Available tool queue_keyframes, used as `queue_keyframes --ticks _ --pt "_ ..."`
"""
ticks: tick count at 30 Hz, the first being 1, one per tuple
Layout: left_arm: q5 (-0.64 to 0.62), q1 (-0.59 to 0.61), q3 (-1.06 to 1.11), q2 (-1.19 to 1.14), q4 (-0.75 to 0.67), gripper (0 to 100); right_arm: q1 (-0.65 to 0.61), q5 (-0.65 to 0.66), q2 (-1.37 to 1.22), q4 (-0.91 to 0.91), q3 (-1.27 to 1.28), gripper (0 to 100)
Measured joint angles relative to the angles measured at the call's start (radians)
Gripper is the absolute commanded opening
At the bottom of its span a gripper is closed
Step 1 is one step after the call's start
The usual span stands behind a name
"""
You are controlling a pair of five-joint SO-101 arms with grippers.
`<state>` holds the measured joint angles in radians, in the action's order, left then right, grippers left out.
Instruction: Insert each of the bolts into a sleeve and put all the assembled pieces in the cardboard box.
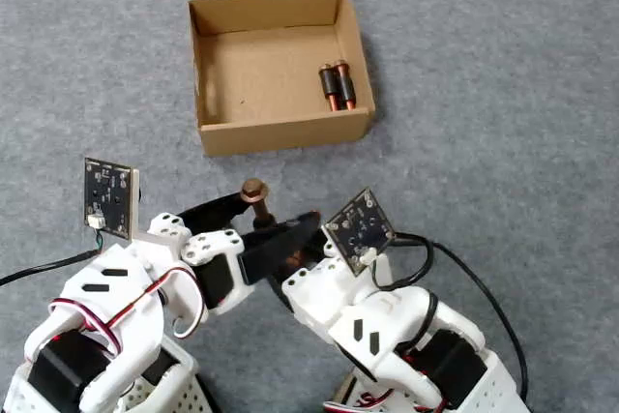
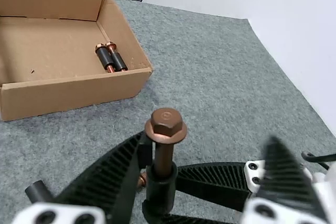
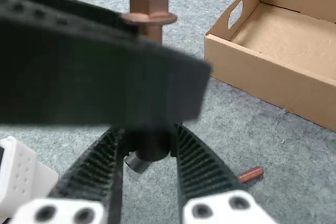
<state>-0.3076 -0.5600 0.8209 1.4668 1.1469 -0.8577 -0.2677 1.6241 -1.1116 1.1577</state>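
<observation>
Right gripper (image 3: 148,132) pinches the sleeve (image 3: 148,149) at lower centre of the high view, with the bolt (image 3: 149,11) upright in it, head up. Left gripper (image 2: 208,141) is spread, one finger beside the shank. Box (image 1: 280,132) lies straight up-frame, so the right arm looks set to carry

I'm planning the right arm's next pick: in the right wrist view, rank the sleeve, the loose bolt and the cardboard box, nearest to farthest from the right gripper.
1. Sleeve: clamped in the right gripper itself.
2. Loose bolt: lying on the carpet, close beside the gripper.
3. Cardboard box: farthest, standing off across the carpet beyond that bolt.
</observation>
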Motion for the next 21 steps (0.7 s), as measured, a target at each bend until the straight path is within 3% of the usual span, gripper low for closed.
queue_keyframes --ticks 21 --pt "0.003 -0.002 -0.002 0.003 0.048 39 0.072 0.002 0.000 -0.005 -0.132 0.1"
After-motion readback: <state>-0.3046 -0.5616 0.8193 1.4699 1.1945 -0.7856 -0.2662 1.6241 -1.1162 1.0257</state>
